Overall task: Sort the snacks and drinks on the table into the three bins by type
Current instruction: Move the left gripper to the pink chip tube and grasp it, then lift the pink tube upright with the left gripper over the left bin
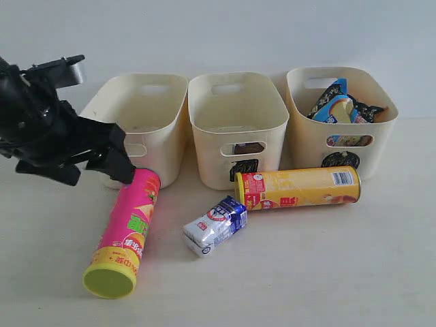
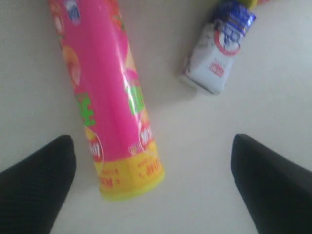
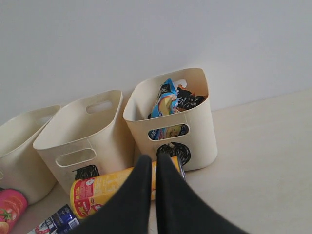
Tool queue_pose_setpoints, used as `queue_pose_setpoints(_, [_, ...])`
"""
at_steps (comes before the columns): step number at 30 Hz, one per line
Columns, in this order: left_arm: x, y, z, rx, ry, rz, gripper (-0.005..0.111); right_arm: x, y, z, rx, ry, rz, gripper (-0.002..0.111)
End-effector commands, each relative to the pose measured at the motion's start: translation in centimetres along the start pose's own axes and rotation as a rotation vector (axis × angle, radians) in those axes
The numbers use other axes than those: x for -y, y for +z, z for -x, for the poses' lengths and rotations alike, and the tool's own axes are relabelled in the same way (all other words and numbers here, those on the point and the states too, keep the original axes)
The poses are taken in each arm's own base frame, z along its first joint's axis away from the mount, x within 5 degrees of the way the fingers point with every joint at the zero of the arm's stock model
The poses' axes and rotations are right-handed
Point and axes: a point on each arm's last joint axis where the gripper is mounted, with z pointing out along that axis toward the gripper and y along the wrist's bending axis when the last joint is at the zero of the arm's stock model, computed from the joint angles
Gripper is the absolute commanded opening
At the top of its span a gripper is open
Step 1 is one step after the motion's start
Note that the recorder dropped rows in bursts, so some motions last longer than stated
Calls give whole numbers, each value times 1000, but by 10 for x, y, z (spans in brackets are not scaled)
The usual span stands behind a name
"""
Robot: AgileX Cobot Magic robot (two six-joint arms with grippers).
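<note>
A pink chip tube (image 1: 126, 231) lies on the table with its yellow-green lid toward the front. My left gripper (image 1: 125, 162) hovers at its far end, open. In the left wrist view its fingers (image 2: 36, 187) stand wide apart, and the pink tube (image 2: 105, 92) lies loose on the table beyond them, nearer one finger. A yellow chip tube (image 1: 300, 187) lies in front of the middle bin (image 1: 211, 146) and the right bin (image 1: 306, 146). A white-blue carton (image 1: 214, 225) lies between the tubes. Noodle packets (image 1: 340, 102) stick out of the right bin. My right gripper (image 3: 152, 160) is shut on nothing, well short of the yellow tube (image 3: 102, 190).
The left bin (image 1: 160, 136) stands just behind the pink tube's far end. All three bins line up against a white wall. Bare tabletop lies to the front right (image 1: 340, 272). The right arm is out of the exterior view.
</note>
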Motion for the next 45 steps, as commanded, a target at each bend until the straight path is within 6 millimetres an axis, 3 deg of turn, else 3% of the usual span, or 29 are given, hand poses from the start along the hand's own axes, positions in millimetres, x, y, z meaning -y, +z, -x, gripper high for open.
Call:
queue_pose_setpoints(1, [-7,25,17,119,17,32,81,0,0,-1,-8,-2,1,0])
queue_pose_setpoints(4, [-12,43,22,131,12,47,81,0,0,-1,-11,-2,3,0])
queue_pose_setpoints(10, [-31,107,16,-4,-11,86,81,0,0,-2,-21,-6,6,0])
queue_pose_setpoints(17, [-38,135,9,-61,-56,78,78,0,0,-3,-23,-6,6,0])
queue_pose_setpoints(22, [-34,137,7,-80,-125,34,42,0,0,-3,-25,-7,7,0])
queue_pose_setpoints(24, [-32,136,1,-151,-147,8,7,0,0,-3,-25,-7,7,0])
queue_pose_setpoints(25, [-32,136,-1,-174,-147,3,5,0,0,-3,-25,-7,7,0])
queue_pose_setpoints(31, [-28,131,-13,-311,-148,-26,5,0,0,-3,-25,-9,7,0])
queue_pose_setpoints(35, [-21,114,-13,-324,-114,-48,5,0,0,-3,-25,-9,7,0])
queue_pose_setpoints(45, [6,16,-1,-61,-29,-87,5,0,0,-3,-25,-9,7,0])
